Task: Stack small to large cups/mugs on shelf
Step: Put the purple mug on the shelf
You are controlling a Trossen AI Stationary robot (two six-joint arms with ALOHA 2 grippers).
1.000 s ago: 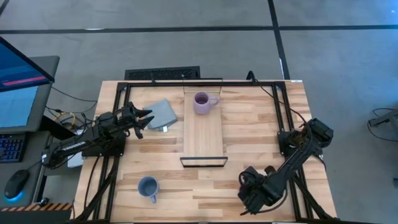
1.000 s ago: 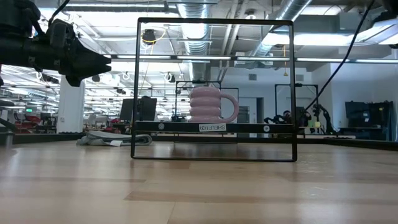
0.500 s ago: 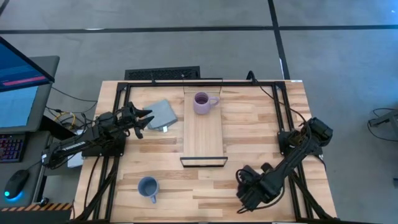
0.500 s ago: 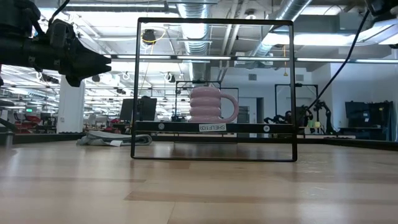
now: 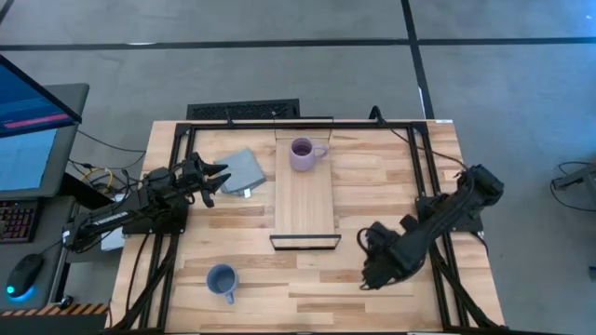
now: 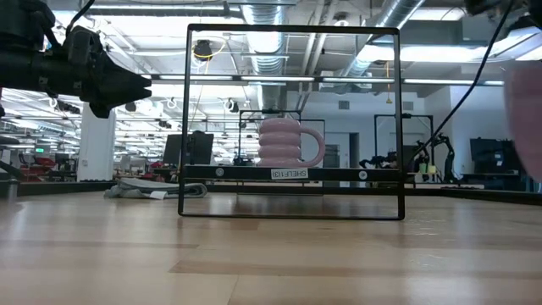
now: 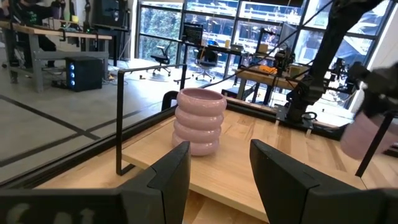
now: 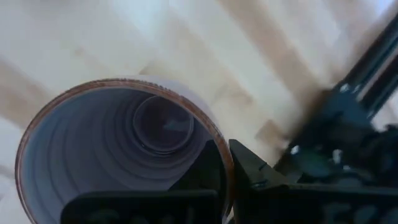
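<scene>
A lavender ribbed mug (image 5: 303,153) stands upright on the far end of the light-wood shelf (image 5: 304,203); it also shows in the left wrist view (image 7: 199,121). A blue mug (image 5: 222,279) stands on the table near the front left. My right gripper (image 5: 375,263) is right of the shelf's near end, shut on a second lavender mug (image 8: 118,155), which the gripper hides in the high view. My left gripper (image 5: 212,177) waits open above the table's left side, pointing at the shelf. My right gripper holds the second mug by its rim (image 8: 219,163), one finger inside the mug and one outside its wall. The mug's open mouth faces the wrist camera. The mug is lifted clear of the table, as the left wrist view (image 7: 367,134) and the low view (image 6: 527,110) show.
A grey-blue folded cloth (image 5: 240,170) lies left of the shelf's far end. A black wire frame (image 6: 292,123) stands around the shelf. Black rails (image 5: 424,186) run along the table's sides.
My right gripper has risen and gone toward the table's far edge and the shelf's near end, carrying the lavender mug, which has come into the low view at its right edge.
</scene>
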